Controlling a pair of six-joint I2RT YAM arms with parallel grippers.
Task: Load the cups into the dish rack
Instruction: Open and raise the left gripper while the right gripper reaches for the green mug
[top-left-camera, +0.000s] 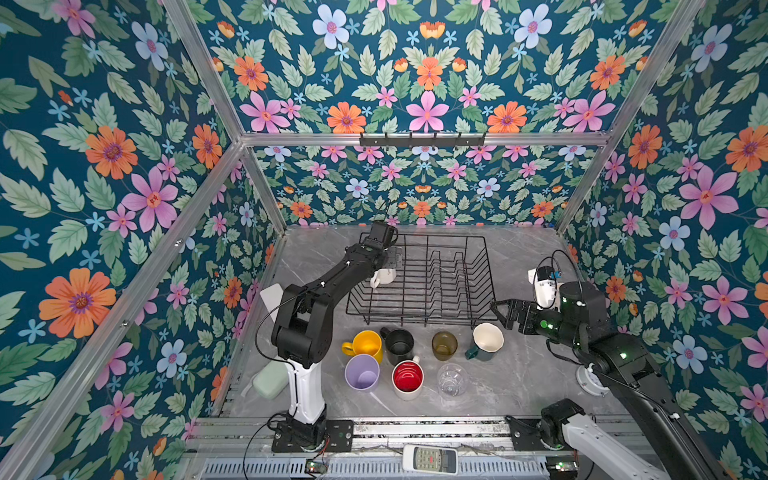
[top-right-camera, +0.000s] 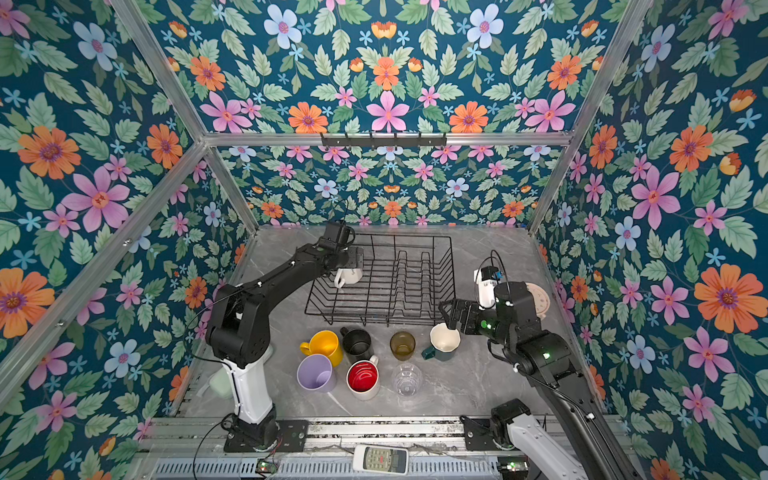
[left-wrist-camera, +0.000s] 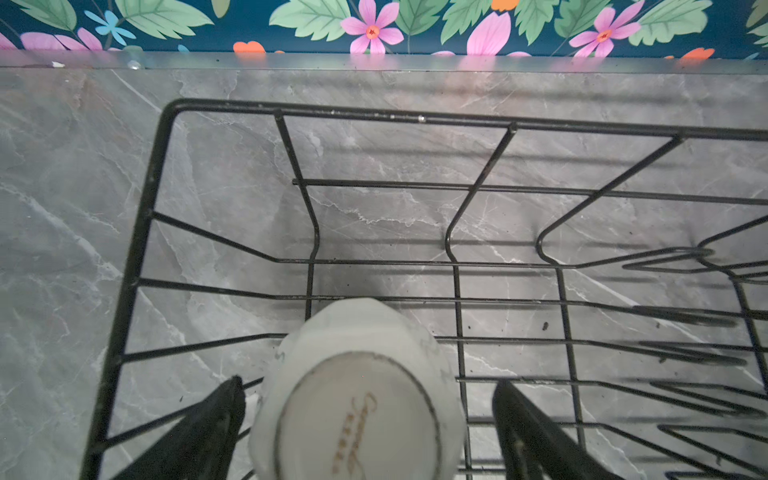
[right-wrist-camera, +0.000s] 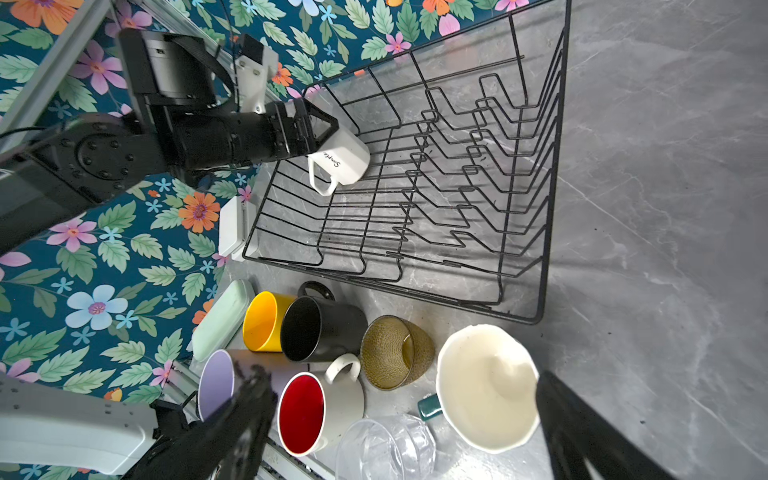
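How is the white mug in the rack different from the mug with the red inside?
The white mug sits base up inside the dish rack; the red-lined mug stands mouth up on the table. The open left gripper straddles the white mug; the red-lined mug stands free. Both are white outside, each with a handle.

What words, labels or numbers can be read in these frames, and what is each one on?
"Simple": black script on the side of the white mug; it may run on out of sight.
Gold script on that mug's base, in the left wrist view: too blurred to read.
Remote control on the front rail: button labels too small to read.
Round pale disc by the right arm: marks too small to read.
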